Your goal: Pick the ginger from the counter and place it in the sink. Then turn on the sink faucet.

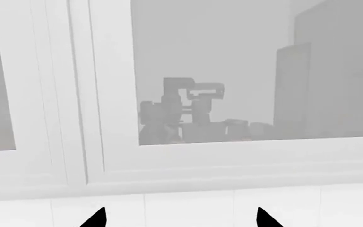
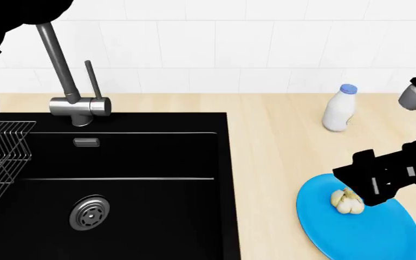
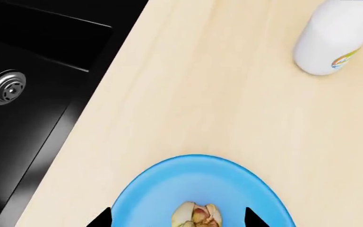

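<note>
The ginger, a small knobby pale yellow lump, lies on a blue plate on the counter. My right gripper hovers over the plate, open, its black tips either side of the ginger and clear of it; in the head view its body hangs just right of the ginger. The black sink with its round steel drain lies to the left. Behind it stands the grey gooseneck faucet with an upright lever. My left gripper is open, facing a white window frame.
A white bottle with a blue cap stands on the counter behind the plate. A wire dish rack sits at the sink's left edge. White tiled wall runs along the back. My left arm shows as a black mass at the upper left.
</note>
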Tool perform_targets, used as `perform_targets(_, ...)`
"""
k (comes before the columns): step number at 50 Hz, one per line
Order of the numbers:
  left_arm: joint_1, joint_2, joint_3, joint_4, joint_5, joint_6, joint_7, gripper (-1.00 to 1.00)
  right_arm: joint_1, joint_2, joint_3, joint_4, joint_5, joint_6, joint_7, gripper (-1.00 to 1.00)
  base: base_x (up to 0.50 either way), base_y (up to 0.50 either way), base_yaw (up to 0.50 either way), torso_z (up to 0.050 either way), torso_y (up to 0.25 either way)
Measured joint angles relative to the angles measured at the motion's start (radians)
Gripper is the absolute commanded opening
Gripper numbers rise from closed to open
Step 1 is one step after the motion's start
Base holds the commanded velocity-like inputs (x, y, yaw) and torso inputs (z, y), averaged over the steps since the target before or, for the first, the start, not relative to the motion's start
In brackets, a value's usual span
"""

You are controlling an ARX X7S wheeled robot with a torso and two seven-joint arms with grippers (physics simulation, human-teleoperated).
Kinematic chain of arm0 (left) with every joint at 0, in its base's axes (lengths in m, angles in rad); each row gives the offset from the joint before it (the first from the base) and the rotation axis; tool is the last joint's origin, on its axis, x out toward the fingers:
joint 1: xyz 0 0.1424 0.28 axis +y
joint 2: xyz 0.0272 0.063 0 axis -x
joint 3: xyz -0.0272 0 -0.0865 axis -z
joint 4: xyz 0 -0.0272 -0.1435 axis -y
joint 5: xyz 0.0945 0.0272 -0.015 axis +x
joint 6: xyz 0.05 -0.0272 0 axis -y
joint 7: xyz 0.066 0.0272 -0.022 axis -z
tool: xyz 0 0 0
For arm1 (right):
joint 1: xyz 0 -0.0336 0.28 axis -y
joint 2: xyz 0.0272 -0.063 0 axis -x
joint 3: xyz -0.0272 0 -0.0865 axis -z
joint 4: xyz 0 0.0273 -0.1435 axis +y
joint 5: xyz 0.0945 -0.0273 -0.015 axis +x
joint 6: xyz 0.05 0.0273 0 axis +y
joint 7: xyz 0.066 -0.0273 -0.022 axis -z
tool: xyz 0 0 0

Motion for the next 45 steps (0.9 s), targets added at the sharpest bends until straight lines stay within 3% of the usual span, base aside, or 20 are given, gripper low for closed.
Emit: perform_targets(45, 0.018, -0.005, 0.003, -0.003, -0.004, 0.015, 0.002, 1.00, -0.205, 0.060, 0.016, -0.101, -0.254, -0.130, -0.259, 1.00, 0.00, 0.00, 0.00, 0.000, 0.000)
